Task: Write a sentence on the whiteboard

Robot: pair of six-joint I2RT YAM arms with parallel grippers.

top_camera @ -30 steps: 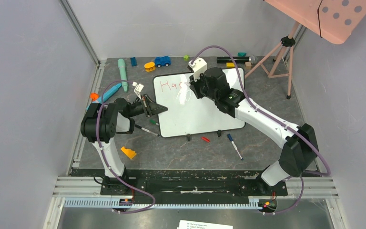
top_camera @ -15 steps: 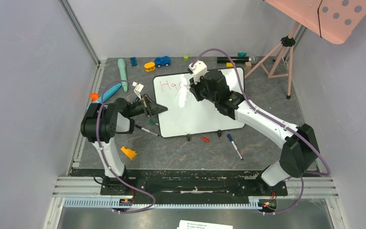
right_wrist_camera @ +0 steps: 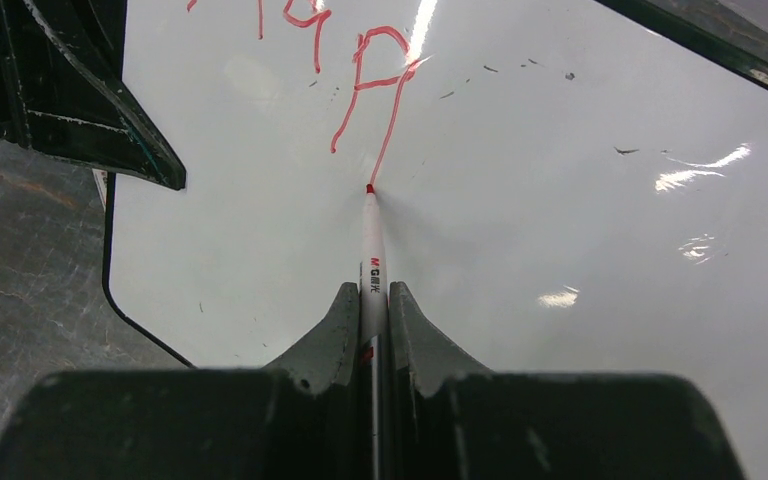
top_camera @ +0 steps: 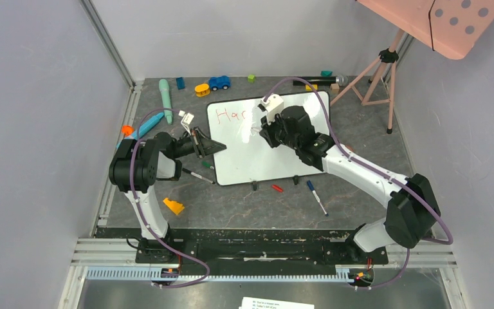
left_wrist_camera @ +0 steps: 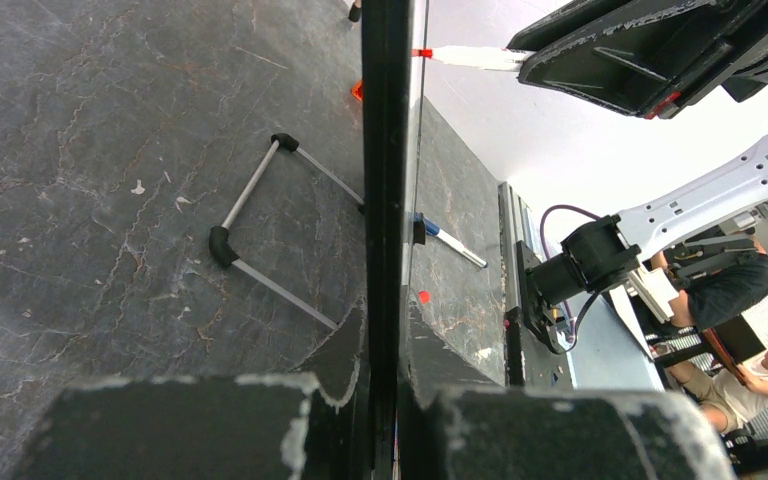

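The whiteboard [top_camera: 257, 158] is propped up in the middle of the table. Red letters of the sentence [top_camera: 228, 116], roughly "Hap", stand at its far left corner and also show in the right wrist view [right_wrist_camera: 360, 70]. My left gripper [top_camera: 213, 147] is shut on the board's left rim, which the left wrist view shows edge-on [left_wrist_camera: 385, 150] between its fingers [left_wrist_camera: 385, 320]. My right gripper [top_camera: 257, 125] is shut on a red marker [right_wrist_camera: 372, 260]. The marker's tip touches the board [right_wrist_camera: 560, 250] at the foot of a red stroke.
A black marker [top_camera: 198, 175], a green cap [top_camera: 205, 165], a red cap [top_camera: 276, 188], a blue-capped marker [top_camera: 316, 196] and an orange piece [top_camera: 173, 206] lie near the board's front. Toys line the back edge [top_camera: 219, 82]. A tripod [top_camera: 376, 71] with a pink dotted panel [top_camera: 444, 19] stands back right.
My right gripper has moved a little nearer and rightward with the marker on the board, lengthening the red stroke. The left arm and the board have not moved.
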